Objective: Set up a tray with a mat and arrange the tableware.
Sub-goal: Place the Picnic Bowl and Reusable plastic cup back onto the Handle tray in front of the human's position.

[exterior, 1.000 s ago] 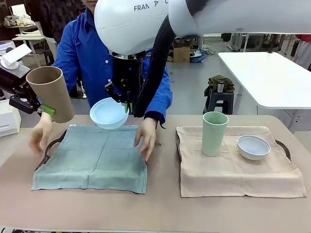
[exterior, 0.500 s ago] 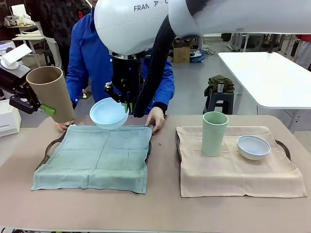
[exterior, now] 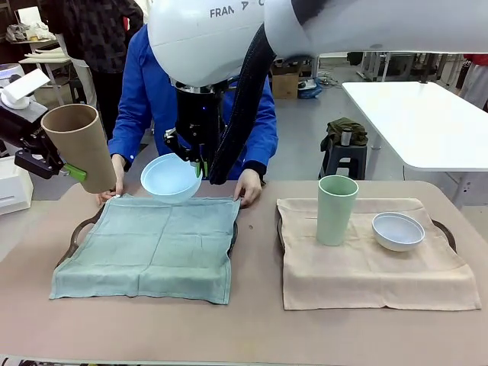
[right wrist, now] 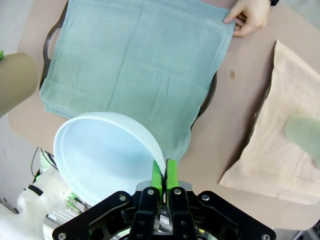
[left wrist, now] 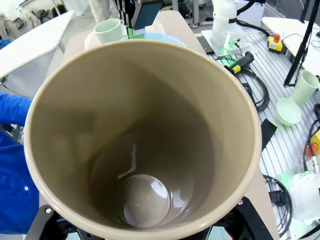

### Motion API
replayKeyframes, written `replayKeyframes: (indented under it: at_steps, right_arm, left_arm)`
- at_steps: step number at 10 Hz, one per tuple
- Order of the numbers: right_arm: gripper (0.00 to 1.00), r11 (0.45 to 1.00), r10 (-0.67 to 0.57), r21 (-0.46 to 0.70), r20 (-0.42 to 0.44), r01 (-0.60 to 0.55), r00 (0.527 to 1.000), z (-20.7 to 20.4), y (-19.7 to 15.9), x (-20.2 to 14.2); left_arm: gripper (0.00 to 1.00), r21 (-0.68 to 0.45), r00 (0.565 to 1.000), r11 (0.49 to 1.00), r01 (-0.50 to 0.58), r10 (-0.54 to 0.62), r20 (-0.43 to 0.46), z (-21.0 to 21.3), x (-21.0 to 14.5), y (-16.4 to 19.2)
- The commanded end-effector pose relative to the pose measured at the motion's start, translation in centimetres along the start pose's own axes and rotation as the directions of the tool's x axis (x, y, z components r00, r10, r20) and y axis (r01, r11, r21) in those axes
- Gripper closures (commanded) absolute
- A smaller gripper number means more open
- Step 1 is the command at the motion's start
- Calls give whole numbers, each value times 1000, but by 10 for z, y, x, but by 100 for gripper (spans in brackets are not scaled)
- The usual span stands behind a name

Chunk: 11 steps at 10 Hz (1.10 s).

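Observation:
My left gripper [exterior: 70, 171] is shut on the wall of a tan-brown cup [exterior: 80, 145], held tilted in the air left of the table; its inside [left wrist: 145, 150] is bare. My right gripper [exterior: 197, 166] pinches the rim of a light blue bowl [exterior: 170, 178] above the far edge of a green mat [exterior: 145, 248] lying over a dark tray [exterior: 79, 229]. From the right wrist, the green pads [right wrist: 158, 176] clamp the bowl [right wrist: 105, 155] above the mat [right wrist: 135, 65]. A person's hands [exterior: 248, 187] hold the mat's far corners.
On the right, a beige mat [exterior: 366, 267] covers a second tray [exterior: 447, 230] and carries a pale green cup [exterior: 336, 210] and a whitish bowl [exterior: 397, 230]. A white box [exterior: 14, 187] sits at the table's left edge.
The person's hands have slid off the green mat's top and now rest at its far corners. Both arms and what they hold have stayed put.

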State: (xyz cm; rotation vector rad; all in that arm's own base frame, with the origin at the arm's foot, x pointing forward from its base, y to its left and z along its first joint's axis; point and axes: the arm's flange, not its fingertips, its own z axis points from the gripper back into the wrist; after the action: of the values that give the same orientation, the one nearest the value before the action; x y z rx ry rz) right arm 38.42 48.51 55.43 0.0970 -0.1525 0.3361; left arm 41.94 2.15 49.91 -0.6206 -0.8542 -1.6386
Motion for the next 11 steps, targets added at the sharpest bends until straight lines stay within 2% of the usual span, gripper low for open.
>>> replayKeyframes:
  at_steps: [1,11]
  right_arm:
    - [100,1000,0,-7,4,0,1000,0,1,0]
    - [100,1000,0,-7,4,0,1000,0,1,0]
  left_arm:
    - [100,-7,1000,1000,16,-16,-6,3,2,0]
    - [100,-7,1000,1000,16,-16,-6,3,2,0]
